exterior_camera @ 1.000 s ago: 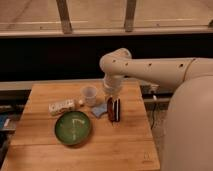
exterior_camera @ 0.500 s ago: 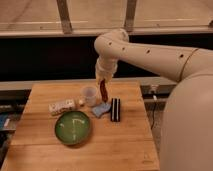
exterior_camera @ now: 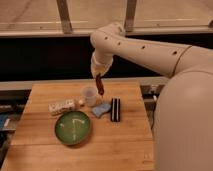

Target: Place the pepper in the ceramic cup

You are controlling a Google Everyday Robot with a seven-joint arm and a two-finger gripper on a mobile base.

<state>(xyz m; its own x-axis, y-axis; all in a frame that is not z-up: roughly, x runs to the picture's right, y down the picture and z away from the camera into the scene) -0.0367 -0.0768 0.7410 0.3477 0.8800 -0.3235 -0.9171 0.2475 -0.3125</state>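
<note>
Hanging in the air to the right of the ceramic cup (exterior_camera: 90, 96), the gripper (exterior_camera: 97, 75) pinches the top of the pepper (exterior_camera: 100, 85), apparently dangling it tip-down for lowering in.

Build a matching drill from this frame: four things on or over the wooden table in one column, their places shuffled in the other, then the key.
Things
1. small dark red-brown chili pepper
2. small pale white ceramic cup
3. round green bowl
4. black rectangular block

Places
A. nearest the wooden table's front edge
B. just right of the blue sponge
C. in the air, held by the hand, which hangs over the back part of the table
D. standing just right of the white packet

Pairs: 1-C, 2-D, 3-A, 4-B
</note>
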